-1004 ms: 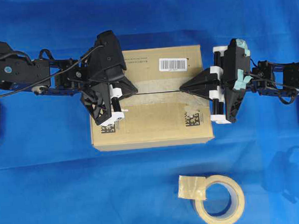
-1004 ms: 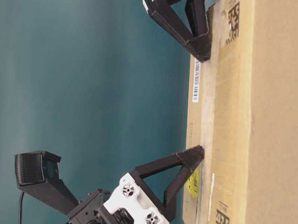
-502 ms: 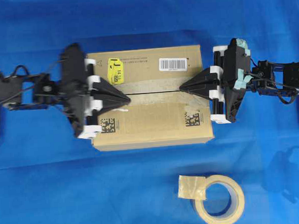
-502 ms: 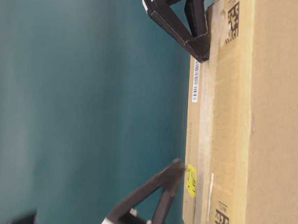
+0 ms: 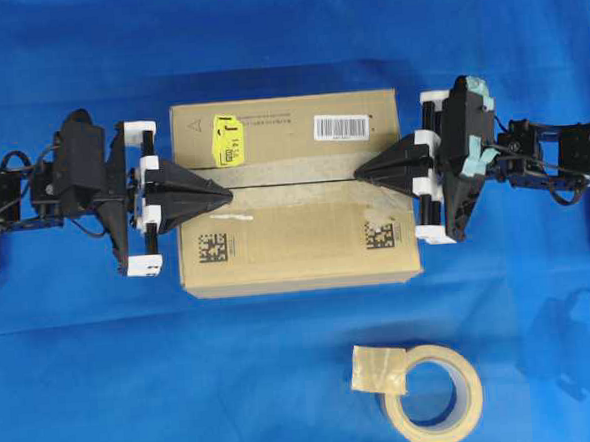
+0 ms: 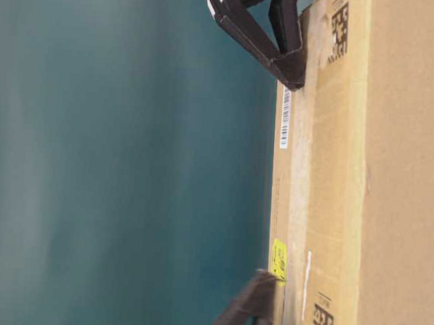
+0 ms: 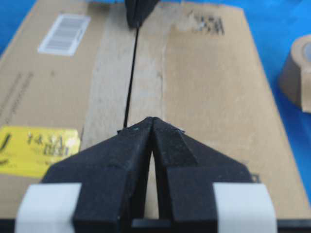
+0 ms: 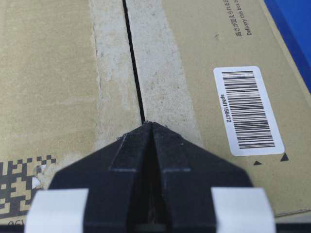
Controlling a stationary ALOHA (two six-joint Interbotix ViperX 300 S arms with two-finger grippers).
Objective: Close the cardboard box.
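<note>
Cardboard box (image 5: pixel 296 236) sits mid-cloth, both top flaps down flat w/ a thin dark seam btwn them. My left gripper (image 5: pixel 229 192) has its fingers pressed together, nothing pinched, tip at the seam's left end over the box edge. My right gripper (image 5: pixel 357 173) is likewise squeezed closed & empty, tip on the seam's right end. Yellow sticker (image 5: pixel 229 141) and barcode label (image 5: pixel 339 127) are on the far flap. Tape roll (image 5: pixel 433 394) lies well apart on the blue cloth (image 5: pixel 84 374), nearer the front.
</note>
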